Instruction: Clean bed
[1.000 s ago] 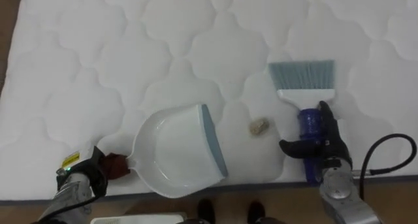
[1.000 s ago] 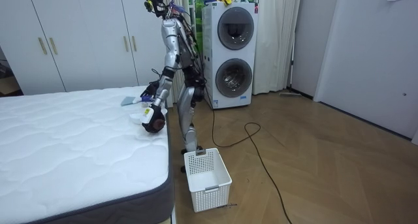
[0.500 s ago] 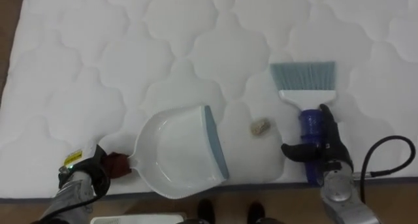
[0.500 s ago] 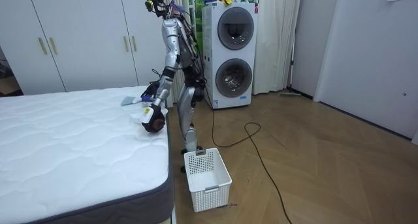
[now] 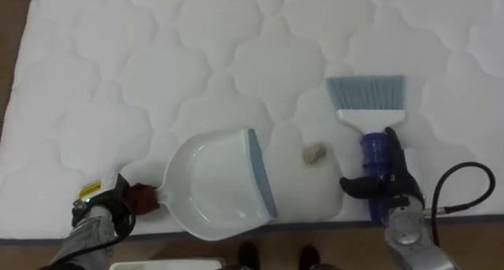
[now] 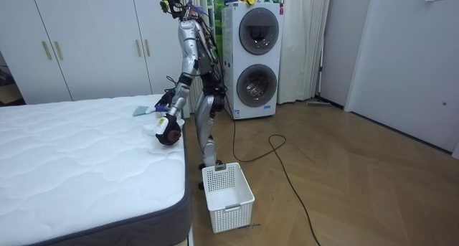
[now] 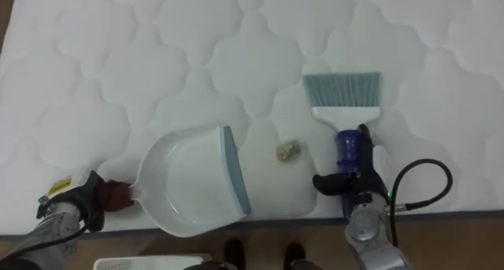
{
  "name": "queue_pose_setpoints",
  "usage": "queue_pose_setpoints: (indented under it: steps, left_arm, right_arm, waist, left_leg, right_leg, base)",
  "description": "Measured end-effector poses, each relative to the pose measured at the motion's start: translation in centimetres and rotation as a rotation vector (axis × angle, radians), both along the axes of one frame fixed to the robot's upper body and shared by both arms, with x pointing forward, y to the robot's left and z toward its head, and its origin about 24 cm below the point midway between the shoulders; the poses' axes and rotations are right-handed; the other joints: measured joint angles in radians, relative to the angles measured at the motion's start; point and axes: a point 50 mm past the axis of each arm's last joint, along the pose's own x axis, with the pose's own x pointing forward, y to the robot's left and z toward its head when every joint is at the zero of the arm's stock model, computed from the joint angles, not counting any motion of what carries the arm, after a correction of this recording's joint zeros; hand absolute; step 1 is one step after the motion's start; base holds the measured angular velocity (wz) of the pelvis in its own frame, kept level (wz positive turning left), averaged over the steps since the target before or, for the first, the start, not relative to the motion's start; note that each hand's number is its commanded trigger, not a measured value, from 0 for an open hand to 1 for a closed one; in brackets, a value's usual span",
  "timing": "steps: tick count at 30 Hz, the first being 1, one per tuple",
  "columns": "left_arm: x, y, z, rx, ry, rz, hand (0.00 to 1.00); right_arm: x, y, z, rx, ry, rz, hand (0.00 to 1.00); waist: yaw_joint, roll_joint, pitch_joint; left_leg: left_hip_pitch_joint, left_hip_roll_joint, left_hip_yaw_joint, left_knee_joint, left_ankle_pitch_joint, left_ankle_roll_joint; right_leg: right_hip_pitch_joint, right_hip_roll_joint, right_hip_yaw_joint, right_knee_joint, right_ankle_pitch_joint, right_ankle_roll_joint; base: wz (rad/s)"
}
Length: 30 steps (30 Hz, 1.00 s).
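A white dustpan (image 5: 209, 183) with a grey-blue lip lies flat on the white quilted mattress (image 5: 157, 57) near its front edge. My left hand (image 5: 101, 215) is shut on its dark red handle (image 5: 142, 197) at the lower left. A small tan crumb (image 5: 313, 153) lies on the mattress between the dustpan's lip and the brush. The hand brush (image 5: 365, 93) has grey-blue bristles pointing away from me and a blue handle (image 5: 373, 148). My right hand (image 5: 391, 187) is open around that handle. In the room view I stand at the bed's side, by its corner.
The mattress edge (image 5: 315, 225) runs along the bottom of the eye view, with floor below it. In the room view a white basket (image 6: 228, 196) sits on the wooden floor by my feet. A stacked washer and dryer (image 6: 254, 59) stands behind me, with wardrobes (image 6: 86, 38) at the room view's left.
The dustpan has stayed in place. The brush and my right hand have hardly moved.
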Motion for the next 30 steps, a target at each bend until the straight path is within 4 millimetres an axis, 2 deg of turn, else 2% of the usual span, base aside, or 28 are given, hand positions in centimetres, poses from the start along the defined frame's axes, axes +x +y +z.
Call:
queue_pose_setpoints:
  steps: [10,11,12,13,14,30]
  left_arm:
    - [-0.4,-0.2,-0.3,0.017,0.021,-0.014,1.00]
    - [-0.5,-0.2,-0.4,0.019,0.026,-0.019,1.00]
    - [-0.5,-0.3,-0.4,0.020,0.028,-0.022,1.00]
    - [-0.5,-0.4,-0.5,0.024,0.031,-0.031,1.00]
    - [-0.4,-0.4,-0.4,0.025,0.030,-0.035,1.00]
    - [-0.3,-0.5,-0.4,0.031,0.031,-0.048,1.00]
  right_arm:
    - [-0.7,-0.7,-0.9,-0.078,0.055,0.007,0.00]
    - [-1.0,-0.7,-1.1,-0.091,0.065,0.006,0.22]
    - [-1.1,-0.8,-1.2,-0.098,0.072,0.005,0.60]
    - [-1.3,-1.0,-1.4,-0.117,0.087,0.008,0.73]
    - [-1.4,-1.1,-1.5,-0.129,0.093,0.005,1.00]
    - [-2.2,-4.4,-1.4,-0.301,0.149,-0.122,1.00]
  waist:
    - [0.000,-0.005,-0.0033]
    - [-0.001,-0.005,-0.0034]
    - [-0.001,-0.006,-0.0034]
    - [-0.001,-0.006,-0.0036]
    - [-0.001,-0.006,-0.0036]
    - [-0.004,-0.010,-0.0018]
  left_leg:
    - [0.010,-0.006,-0.002,0.002,0.001,0.001]
    - [0.016,-0.007,-0.001,0.001,0.001,0.001]
    - [0.019,-0.007,-0.001,0.000,0.001,0.002]
    - [0.026,-0.009,-0.001,0.000,0.000,0.002]
    - [0.028,-0.010,-0.001,-0.001,0.000,0.003]
    - [0.020,-0.010,-0.002,-0.008,-0.003,0.009]
  right_leg:
    - [0.015,-0.004,-0.004,0.005,-0.005,0.006]
    - [0.024,-0.004,-0.005,0.003,-0.006,0.008]
    - [0.028,-0.005,-0.005,0.002,-0.007,0.009]
    - [0.037,-0.005,-0.005,0.001,-0.010,0.012]
    - [0.040,-0.005,-0.007,0.001,-0.011,0.012]
    - [0.052,-0.005,-0.036,-0.019,-0.014,0.015]
  base:
    - [0.04]
    - [0.07]
    - [0.11]
    - [0.11]
    - [0.09]
    - [0.05]
